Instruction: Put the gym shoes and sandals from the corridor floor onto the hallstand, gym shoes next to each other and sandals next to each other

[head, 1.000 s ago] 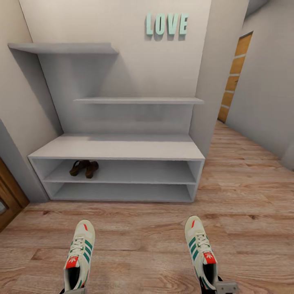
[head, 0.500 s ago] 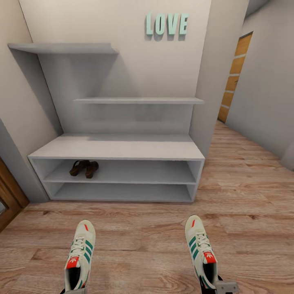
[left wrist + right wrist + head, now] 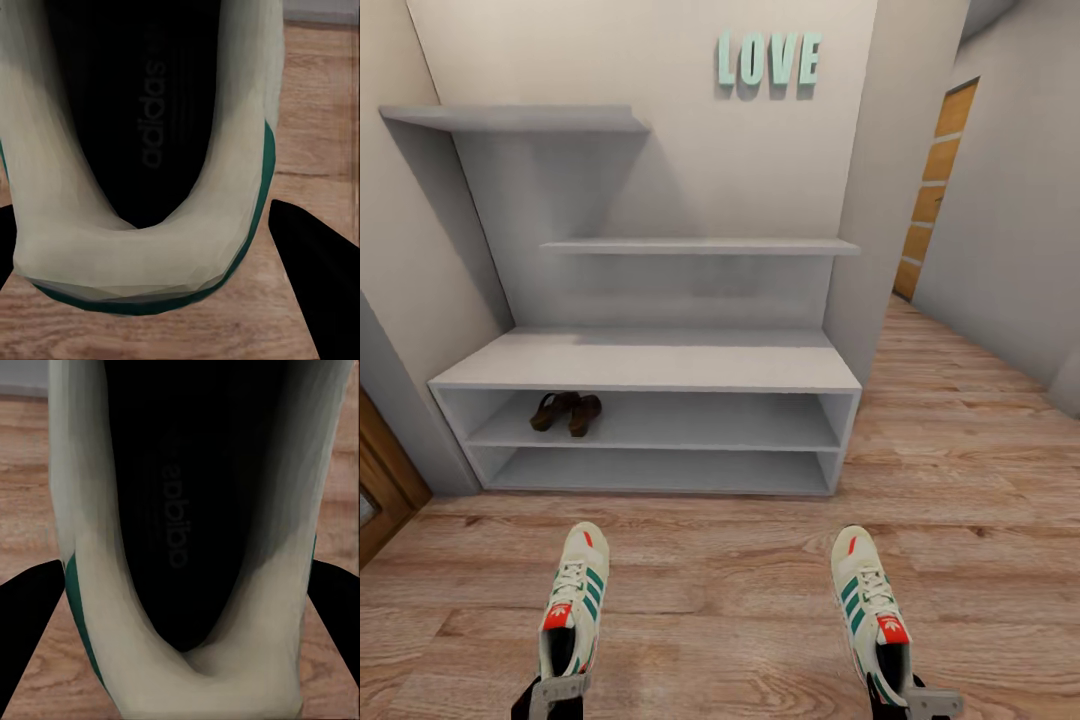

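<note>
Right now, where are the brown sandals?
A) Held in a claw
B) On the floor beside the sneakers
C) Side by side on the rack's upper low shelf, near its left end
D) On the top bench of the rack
C: the head view shows the sandals together on the upper of the two low shelves of the rack, toward its left end.

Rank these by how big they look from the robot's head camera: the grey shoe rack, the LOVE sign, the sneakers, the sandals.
1. Shoe rack
2. Left sneaker and right sneaker, alike; nearness enlarges them
3. LOVE sign
4. Sandals
</note>
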Controlling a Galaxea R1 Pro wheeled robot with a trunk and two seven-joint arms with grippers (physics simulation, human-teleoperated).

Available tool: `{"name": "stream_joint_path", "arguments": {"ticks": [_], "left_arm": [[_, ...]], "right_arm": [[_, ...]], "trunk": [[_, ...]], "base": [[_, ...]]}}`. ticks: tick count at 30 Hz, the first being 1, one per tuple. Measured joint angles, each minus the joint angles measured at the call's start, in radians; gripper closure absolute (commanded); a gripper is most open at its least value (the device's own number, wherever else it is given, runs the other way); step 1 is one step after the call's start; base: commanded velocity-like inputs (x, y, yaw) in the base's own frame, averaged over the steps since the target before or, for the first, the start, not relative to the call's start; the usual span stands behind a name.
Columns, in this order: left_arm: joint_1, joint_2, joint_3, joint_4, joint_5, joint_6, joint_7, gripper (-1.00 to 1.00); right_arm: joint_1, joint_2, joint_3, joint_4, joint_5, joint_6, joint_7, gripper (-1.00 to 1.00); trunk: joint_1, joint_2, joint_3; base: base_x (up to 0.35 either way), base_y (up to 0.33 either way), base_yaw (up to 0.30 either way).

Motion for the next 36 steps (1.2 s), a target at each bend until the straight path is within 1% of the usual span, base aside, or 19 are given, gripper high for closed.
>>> {"name": "stream_joint_path", "arguments": {"ticks": [2, 3, 6, 7, 9, 10, 11, 12, 14, 15, 17, 18, 21, 24, 27, 30, 32, 35, 36], "left_arm": [[-0.027, -0.002, 0.000, 0.000, -0.004, 0.033, 0.000, 1.00], [-0.053, -0.003, 0.000, 0.001, -0.010, 0.073, 0.000, 1.00], [-0.093, -0.005, 0.000, 0.001, -0.017, 0.140, 0.000, 1.00], [-0.119, -0.007, -0.001, 0.001, -0.021, 0.184, -0.001, 1.00], [-0.148, -0.009, 0.000, 0.001, -0.025, 0.227, -0.002, 1.00], [-0.176, -0.013, -0.001, 0.000, -0.029, 0.265, -0.002, 1.00], [-0.191, -0.017, -0.001, -0.001, -0.032, 0.284, -0.002, 1.00], [-0.220, -0.025, -0.009, -0.001, -0.038, 0.318, -0.001, 1.00], [-0.250, -0.035, -0.015, -0.002, -0.045, 0.355, 0.001, 1.00], [-0.279, -0.045, -0.026, -0.002, -0.052, 0.392, 0.003, 1.00], [-0.308, -0.054, -0.037, -0.003, -0.060, 0.432, 0.006, 1.00], [-0.333, -0.066, -0.051, -0.002, -0.065, 0.468, 0.008, 1.00], [-0.381, -0.092, -0.070, -0.002, -0.072, 0.537, 0.013, 1.00], [-0.416, -0.107, -0.075, -0.002, -0.076, 0.581, 0.022, 1.00], [-0.464, -0.118, -0.079, -0.001, -0.075, 0.627, 0.036, 1.00], [-0.510, -0.125, -0.081, 0.002, -0.075, 0.668, 0.043, 1.00], [-0.549, -0.128, -0.082, 0.002, -0.074, 0.706, 0.046, 1.00], [-0.577, -0.129, -0.082, 0.001, -0.073, 0.738, 0.050, 1.00], [-0.581, -0.129, -0.082, -0.002, -0.073, 0.742, 0.054, 1.00]], "right_arm": [[0.000, -0.006, -0.021, -0.002, 0.001, 0.000, 0.000, 1.00], [0.000, -0.015, -0.051, -0.007, -0.003, 0.001, 0.000, 1.00], [0.000, -0.030, -0.099, -0.022, -0.002, 0.003, 0.000, 1.00], [0.000, -0.041, -0.136, -0.035, -0.005, 0.005, 0.000, 1.00], [0.000, -0.051, -0.171, -0.049, -0.001, 0.012, 0.000, 1.00], [0.000, -0.062, -0.209, -0.064, -0.005, 0.023, 0.000, 1.00], [0.000, -0.068, -0.225, -0.071, -0.002, 0.032, 0.000, 1.00], [0.000, -0.081, -0.262, -0.087, -0.004, 0.055, 0.000, 1.00], [0.000, -0.095, -0.295, -0.104, -0.002, 0.088, 0.001, 1.00], [0.000, -0.111, -0.329, -0.121, -0.005, 0.127, 0.002, 1.00], [0.000, -0.128, -0.358, -0.139, -0.002, 0.171, 0.004, 1.00], [0.000, -0.143, -0.385, -0.156, -0.005, 0.214, 0.005, 1.00], [0.000, -0.166, -0.423, -0.196, -0.003, 0.293, 0.006, 1.00], [0.000, -0.176, -0.443, -0.231, 0.000, 0.342, 0.006, 1.00], [0.000, -0.182, -0.479, -0.275, 0.000, 0.399, 0.006, 1.00], [0.000, -0.185, -0.539, -0.314, 0.002, 0.451, 0.006, 1.00], [0.000, -0.188, -0.604, -0.349, 0.002, 0.496, 0.006, 1.00], [0.000, -0.201, -0.668, -0.384, 0.003, 0.543, 0.007, 1.00], [0.000, -0.207, -0.678, -0.388, 0.003, 0.552, 0.007, 1.00]], "trunk": [[0.000, 0.000, 0.000], [0.000, 0.000, 0.000], [0.000, 0.000, 0.000], [0.000, 0.000, 0.000], [0.000, 0.000, 0.000], [0.000, 0.000, 0.000], [0.000, 0.000, 0.000], [0.000, 0.000, 0.000], [0.000, 0.000, 0.000], [0.000, 0.000, 0.000], [0.000, 0.000, 0.000], [0.000, 0.000, 0.000], [0.000, 0.000, 0.000], [0.000, 0.000, 0.000], [0.000, 0.000, 0.000], [0.000, 0.000, 0.000], [0.000, 0.000, 0.000], [0.000, 0.000, 0.000], [0.000, 0.000, 0.000]], "base": [[0.000, 0.000, 0.000], [0.000, 0.000, 0.000], [0.000, 0.000, 0.000], [0.000, 0.000, 0.000], [0.000, 0.000, 0.000], [0.000, 0.000, 0.000], [0.000, 0.000, 0.000], [0.000, 0.000, 0.000], [0.000, 0.000, 0.000], [0.000, 0.000, 0.000], [0.000, 0.000, 0.000], [0.000, 0.000, 0.000], [0.000, 0.000, 0.000], [0.000, 0.000, 0.000], [0.000, 0.000, 0.000], [0.000, 0.000, 0.000], [0.000, 0.000, 0.000], [0.000, 0.000, 0.000], [0.000, 0.000, 0.000]]}}
